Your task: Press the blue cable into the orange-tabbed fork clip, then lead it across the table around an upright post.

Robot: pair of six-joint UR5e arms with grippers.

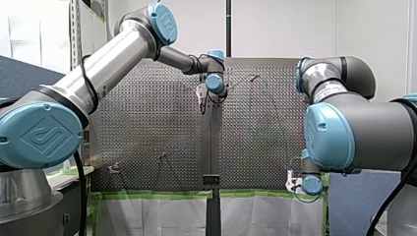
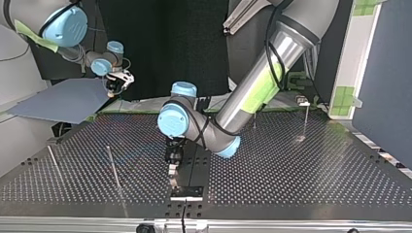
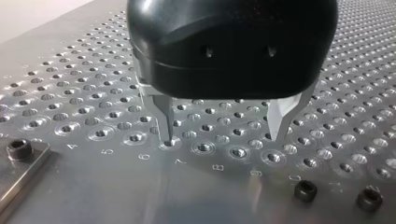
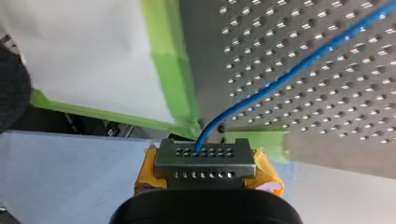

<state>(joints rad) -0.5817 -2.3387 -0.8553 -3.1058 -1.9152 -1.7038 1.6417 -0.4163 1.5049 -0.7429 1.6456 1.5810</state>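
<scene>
In the right wrist view the blue cable (image 4: 289, 74) comes out of my right gripper (image 4: 205, 154), which is shut on its end between yellow pads (image 4: 268, 175). From there it runs over the perforated plate. That gripper hangs past the table's corner (image 1: 294, 183) (image 2: 119, 82). My left gripper (image 3: 223, 137) stands open with its metal fingers (image 3: 166, 121) just above the holes and nothing between them. It points down at mid-table (image 2: 172, 167) (image 1: 200, 98). A small clip-like fixture (image 2: 303, 102) stands at the top view's far right; I cannot make out an orange tab.
Thin upright posts stand on the table (image 2: 306, 121) (image 2: 115, 172) (image 2: 54, 165). A black plate (image 2: 187, 191) sits just ahead of the left gripper. In the left wrist view there are bolt heads (image 3: 306, 189) (image 3: 369, 198) and a bolted bar (image 3: 18, 154). Green tape (image 4: 177, 93) lines the table's edge.
</scene>
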